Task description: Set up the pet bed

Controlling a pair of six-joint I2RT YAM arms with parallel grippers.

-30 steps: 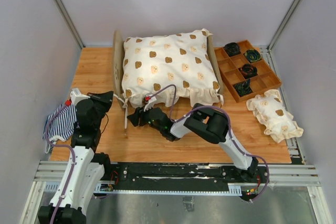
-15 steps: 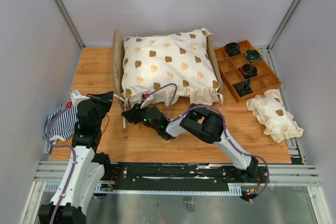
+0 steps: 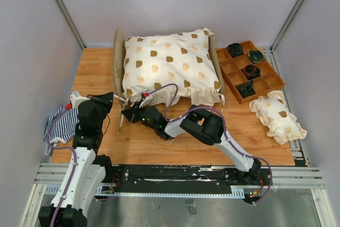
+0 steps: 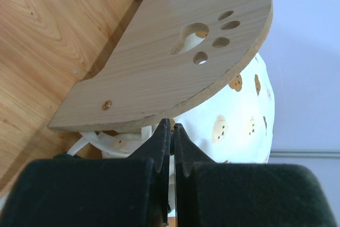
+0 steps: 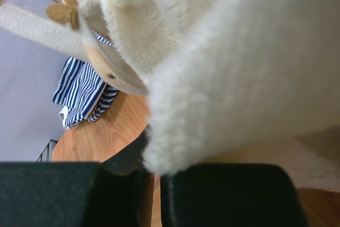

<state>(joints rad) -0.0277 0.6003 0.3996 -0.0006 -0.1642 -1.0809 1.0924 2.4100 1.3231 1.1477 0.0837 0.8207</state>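
The bed (image 3: pixel 214 51) stands at the table's (image 3: pixel 95 70) far centre, headboard (image 4: pixel 175 62) to the left, with 1 bear-print cushion (image 3: pixel 170 65) on it. The right gripper (image 3: pixel 126 114) is at the bed's near-left corner, jaws nearly closed on the cushion's fluffy edge. The left gripper (image 4: pixel 171 127) is fully closed on the cushion's white tie-strap, just beside the headboard. 1 striped cloth (image 3: pixel 61 123) lies to its left.

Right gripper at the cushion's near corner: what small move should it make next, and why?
Probably finish closing the right gripper on the cushion corner: its fingers are nearly together there, cream fabric hangs over them, but no firm pinch shows.
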